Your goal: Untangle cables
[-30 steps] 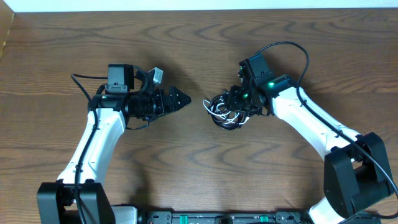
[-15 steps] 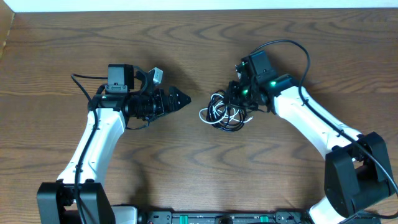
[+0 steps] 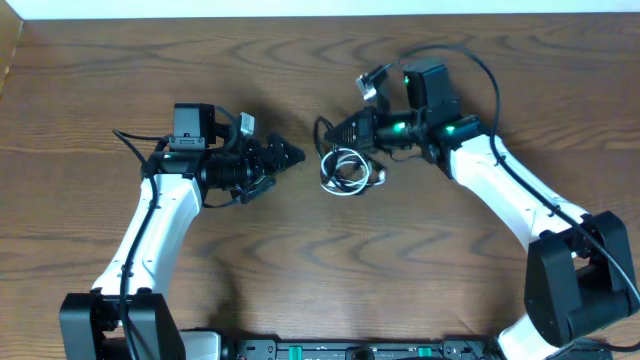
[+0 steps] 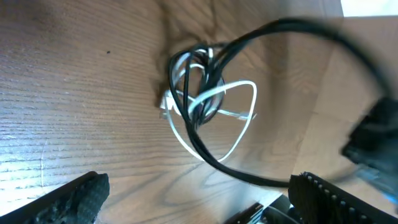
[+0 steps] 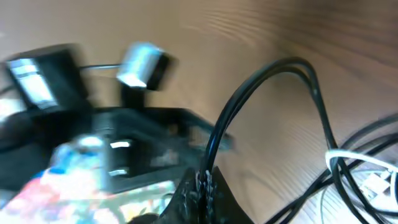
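Cables hang in a small knotted heap near the middle of the wooden table, between the two arms, with black and white loops wound through each other. One black cord arcs up out of the heap on its upper left side and runs into the right gripper, whose fingers are pinched together on it. From that arm's own camera the cord shows as a doubled black strand rising from the closed tips and bending over toward the heap, so that stretch is lifted off the wood while the rest of the bundle hangs from it. The white cord makes a wide open loop standing out from one side of the knot, with a small white plug showing at the knot's edge. The left gripper sits just left of the bundle, pointing at it but apart from it. Its fingers are spread wide with nothing between them, and in its own camera they frame the heap from the two bottom corners. Green lights glow on the right arm just behind its wrist. A small silver camera sticks out beside the wrist of the left arm. A colourful patch at the lower left of the right wrist's view is too blurred to read.
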